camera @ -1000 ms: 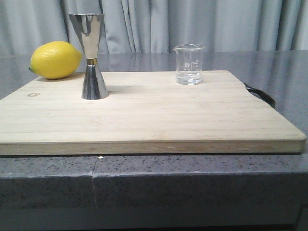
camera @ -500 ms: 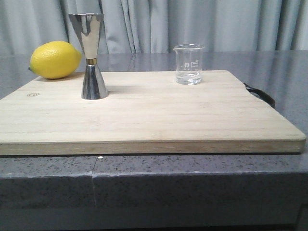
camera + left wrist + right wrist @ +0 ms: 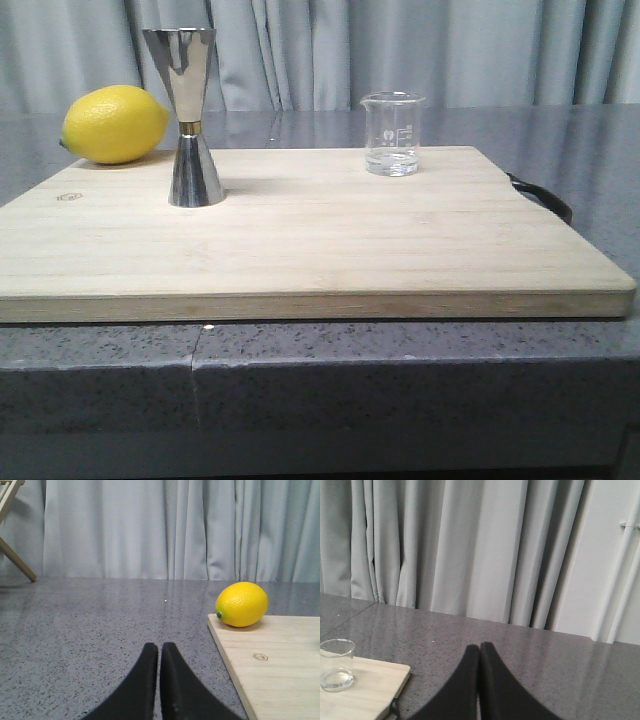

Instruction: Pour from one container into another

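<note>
Standing upright on the cutting board [image 3: 300, 240], the jigger [image 3: 189, 118] is seen left, the smaller beaker [image 3: 392, 133] well apart just right of centre. Both grippers, left [image 3: 159, 652] and right [image 3: 479, 652], are clenched, empty.

Left gripper [image 3: 159, 652]: two matte black fingers [image 3: 142, 680], smooth, curved, broad at base, tapering to rounded tips. Right gripper [image 3: 479, 652]: same black tapered pair. No markings, screws or cables visible. Arms outside the front view.

Shiny steel jigger [image 3: 190, 115], clear glass beaker [image 3: 392, 134]
</note>
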